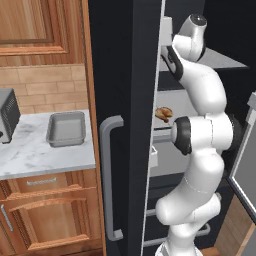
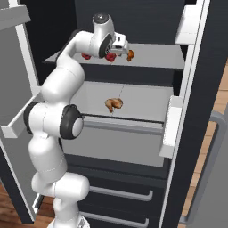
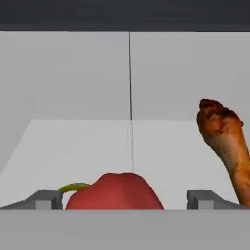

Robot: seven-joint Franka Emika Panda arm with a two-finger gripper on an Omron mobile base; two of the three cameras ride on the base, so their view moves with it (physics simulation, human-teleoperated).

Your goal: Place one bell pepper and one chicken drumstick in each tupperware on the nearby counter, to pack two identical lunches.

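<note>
Reaching into the open fridge, the wide-open, empty two-finger gripper (image 3: 125, 199) straddles a glossy red bell pepper (image 3: 114, 191) on the upper shelf. Picking the first pepper seems in hand; next, close squarely, clear of the golden-brown chicken drumstick (image 3: 225, 141) beside it.

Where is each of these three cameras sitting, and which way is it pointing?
Left base view: behind the arm's left, facing the grey tupperware on the counter and the fridge's edge; the arm rises lower right.
Right base view: behind its right, looking into the open fridge; the arm rises lower left.
Hand view: on the hand, looking along the open pincer at a bell pepper.
Shared: both base views show the lower-shelf drumstick.
</note>
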